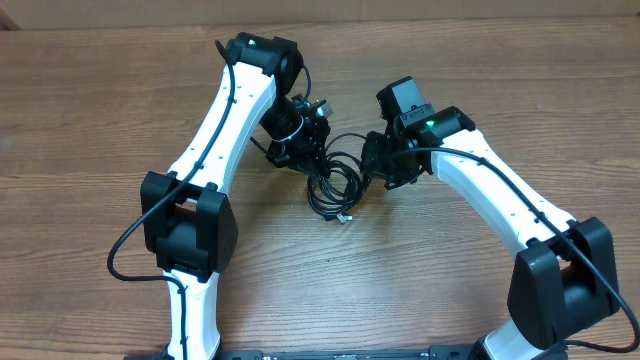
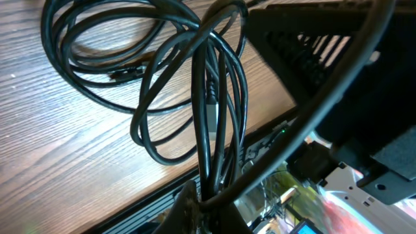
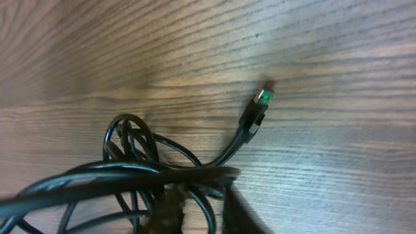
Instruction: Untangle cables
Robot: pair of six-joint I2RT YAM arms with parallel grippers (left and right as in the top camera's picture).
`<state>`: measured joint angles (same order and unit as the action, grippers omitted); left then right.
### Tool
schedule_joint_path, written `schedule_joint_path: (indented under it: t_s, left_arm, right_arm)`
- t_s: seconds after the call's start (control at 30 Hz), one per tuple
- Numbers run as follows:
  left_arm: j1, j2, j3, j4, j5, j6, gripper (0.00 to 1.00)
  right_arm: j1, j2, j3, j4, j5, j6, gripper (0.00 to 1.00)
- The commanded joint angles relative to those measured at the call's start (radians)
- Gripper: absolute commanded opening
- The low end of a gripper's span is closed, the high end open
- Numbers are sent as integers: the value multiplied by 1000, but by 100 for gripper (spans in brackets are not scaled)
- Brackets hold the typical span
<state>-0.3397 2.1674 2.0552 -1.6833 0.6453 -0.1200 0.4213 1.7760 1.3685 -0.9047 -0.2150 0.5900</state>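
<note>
The cables (image 1: 335,185), thin flexible black cords wound into overlapping loops, hang above the brown wood-grain table (image 1: 100,110) between the two arms, with one small metal-tipped plug (image 3: 262,97) hanging free beside the knot. The left gripper (image 1: 303,158) pinches several strands taut at its tips, while the right gripper (image 1: 383,170) sits over the bundle's other side with strands crossing between its fingers; whether those are pressed shut I cannot tell. To do this well, the arms should probably part slowly and low, so the loops slide open rather than cinch.
</note>
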Motion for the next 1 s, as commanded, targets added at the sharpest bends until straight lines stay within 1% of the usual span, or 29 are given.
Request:
schedule_joint_path:
  t_s: [0.0,0.1,0.13,0.2,0.23,0.27,0.3,0.33,0.37,0.4,0.43,0.47,0.53,0.6,0.67,0.7,0.77,0.9,0.97]
  left_arm:
    - [0,-30,23,13,-74,22,4]
    - [0,-30,23,29,-138,-2,8]
    - [0,-30,23,36,-140,-8,11]
    - [0,-30,23,48,-140,-40,12]
    - [-1,-30,23,51,-139,-42,14]
    - [-1,-30,23,56,-140,-42,22]
    - [-2,-30,23,62,-140,-42,33]
    - [-2,-30,23,68,-144,-42,26]
    - [-2,-30,23,77,-164,-46,19]
    - [-2,-30,23,90,-195,-46,18]
    - [-2,-30,22,105,-238,-55,19]
    - [-1,-29,22,117,-315,-104,20]
    - [-2,-29,21,121,-413,-186,23]
    - [-2,-29,21,126,-439,-206,28]
    - [-2,-29,21,136,-438,-206,30]
    - [-2,-29,18,146,-439,-206,34]
    - [-2,-29,9,167,-439,-206,36]
    - [-2,-29,-31,262,-430,-247,42]
    - [-3,-29,-76,332,-358,-279,44]
  right_arm:
    - [2,-13,9,-7,2,-21,4]
    - [2,-45,36,-53,-17,-19,4]
    - [2,-56,47,-68,-22,-20,4]
    - [2,-82,83,-119,-60,-35,4]
    - [2,-89,90,-127,-92,-53,13]
    - [2,-93,92,-129,-126,-72,20]
    - [2,-96,92,-130,-161,-84,31]
    - [2,-96,92,-132,-197,-90,42]
    - [2,-94,91,-134,-214,-90,49]
    - [2,-91,91,-139,-222,-90,54]
    - [2,-90,91,-142,-223,-90,58]
    - [3,-87,91,-147,-224,-91,62]
    - [8,-83,91,-154,-224,-92,70]
    - [13,-79,91,-154,-220,-95,77]
    - [14,-77,90,-148,-206,-94,80]
    - [13,-77,90,-140,-191,-94,84]
    - [13,-77,90,-130,-175,-94,87]
    - [14,-69,90,-122,-175,-94,88]
    - [13,-62,90,-120,-158,-94,89]
